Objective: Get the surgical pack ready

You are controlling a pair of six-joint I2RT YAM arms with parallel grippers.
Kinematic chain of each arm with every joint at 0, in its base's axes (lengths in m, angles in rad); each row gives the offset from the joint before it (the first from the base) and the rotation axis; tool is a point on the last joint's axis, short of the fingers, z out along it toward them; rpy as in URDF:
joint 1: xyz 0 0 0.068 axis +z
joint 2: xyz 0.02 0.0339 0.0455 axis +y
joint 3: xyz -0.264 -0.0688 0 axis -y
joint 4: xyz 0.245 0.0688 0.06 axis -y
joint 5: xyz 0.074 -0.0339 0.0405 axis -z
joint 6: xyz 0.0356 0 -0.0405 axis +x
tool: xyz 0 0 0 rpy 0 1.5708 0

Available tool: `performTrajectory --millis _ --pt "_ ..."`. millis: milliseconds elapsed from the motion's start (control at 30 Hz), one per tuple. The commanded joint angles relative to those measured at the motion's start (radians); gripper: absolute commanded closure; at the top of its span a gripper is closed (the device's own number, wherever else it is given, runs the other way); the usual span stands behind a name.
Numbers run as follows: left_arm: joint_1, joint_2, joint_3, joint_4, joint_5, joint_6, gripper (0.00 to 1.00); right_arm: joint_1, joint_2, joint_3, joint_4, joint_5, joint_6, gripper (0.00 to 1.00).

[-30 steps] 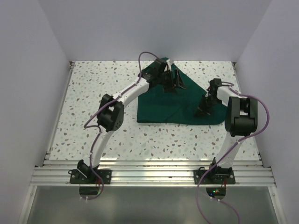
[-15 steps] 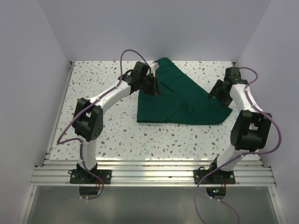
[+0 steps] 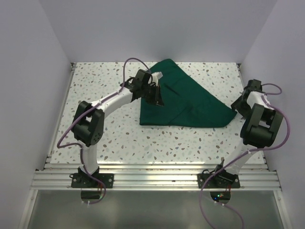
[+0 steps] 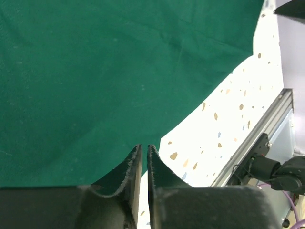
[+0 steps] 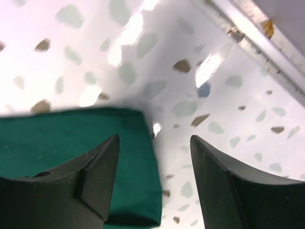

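Observation:
The surgical pack (image 3: 186, 102) is a dark green cloth lying flat on the speckled table as a folded, roughly triangular sheet. My left gripper (image 3: 157, 98) hovers over its left part. In the left wrist view the jaws (image 4: 142, 147) stand shut with only a hairline gap and nothing between them, and the cloth (image 4: 105, 71) spreads below. My right gripper (image 3: 236, 106) is at the cloth's right corner. In the right wrist view it (image 5: 155, 139) is open, one finger over the cloth's corner (image 5: 128, 162) and the other over bare table.
White walls close in the table on the left, back and right. An aluminium rail (image 3: 152, 171) runs along the near edge, also seen in the left wrist view (image 4: 267, 129). Purple cables loop off both arms. The right wall's base strip (image 5: 257, 43) lies close to the right gripper.
The left gripper came from above the cloth's upper middle, shut, and drew back over its left part. The right gripper opened and swung out to the right corner. The top corner now lies flat.

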Motion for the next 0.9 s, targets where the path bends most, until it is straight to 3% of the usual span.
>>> performTrajectory --millis 0,300,433,567,700,867 --pt "0.007 -0.104 -0.002 0.044 0.022 0.025 0.86 -0.042 0.047 -0.003 0.081 -0.035 -0.037 0.36" --pt "0.049 -0.124 -0.026 0.003 0.006 0.025 0.76 -0.054 0.171 0.052 0.118 -0.204 -0.118 0.41" --pt "0.079 -0.136 -0.051 0.003 0.002 0.020 0.72 -0.054 0.156 0.020 0.121 -0.273 -0.118 0.42" --pt "0.105 -0.139 -0.060 0.003 -0.006 0.020 0.60 -0.054 0.139 0.000 0.135 -0.314 -0.120 0.42" --pt "0.122 -0.141 -0.071 -0.010 -0.014 0.020 0.57 -0.054 0.169 0.015 0.110 -0.342 -0.105 0.43" --pt "0.138 -0.144 -0.084 -0.010 -0.021 0.025 0.57 -0.055 0.123 -0.018 0.115 -0.336 -0.106 0.56"
